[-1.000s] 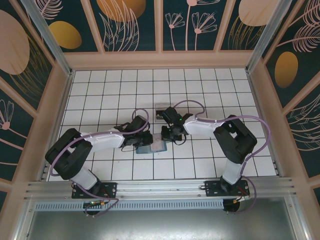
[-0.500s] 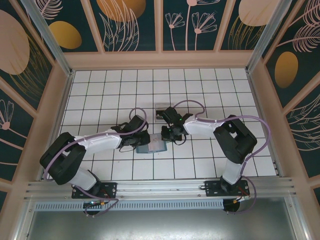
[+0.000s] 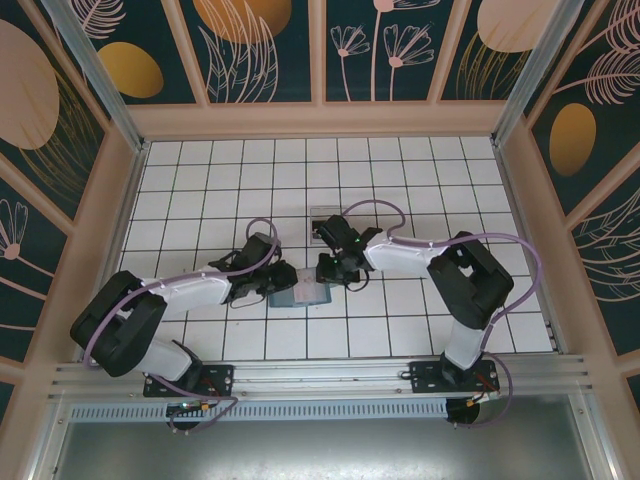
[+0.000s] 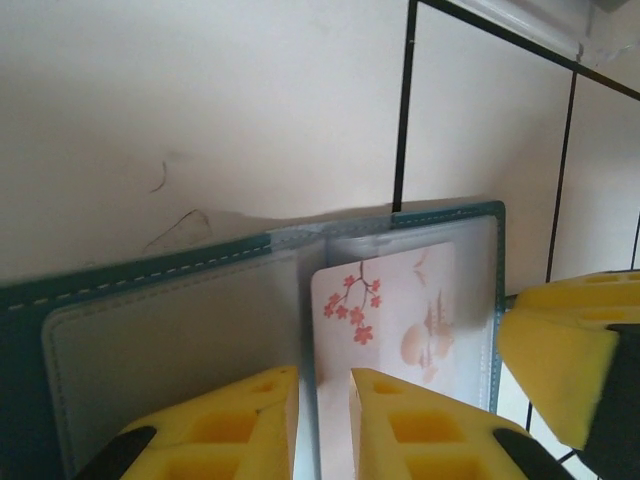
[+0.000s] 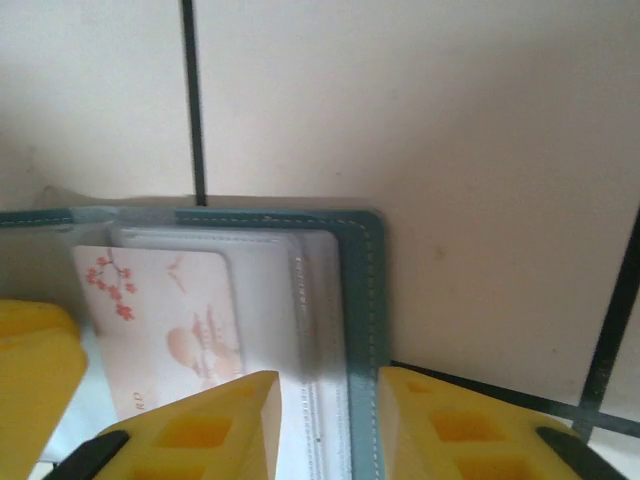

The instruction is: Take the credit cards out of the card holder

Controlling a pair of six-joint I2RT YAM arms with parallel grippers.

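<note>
Teal card holder [image 5: 364,262] under right gripper [image 5: 329,421]

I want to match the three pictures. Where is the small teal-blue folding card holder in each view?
Top external: the small teal-blue folding card holder lies just below the picture's centre.
Left wrist: the card holder spans the lower half, stitched edge uppermost.
Right wrist: lower left, stitched corner near centre.
Shared landmark, wrist views: the pale card with red blossom print.

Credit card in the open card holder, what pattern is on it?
Pale pinkish-white credit card with red blossoms on a branch; left wrist view shows it best.
</note>
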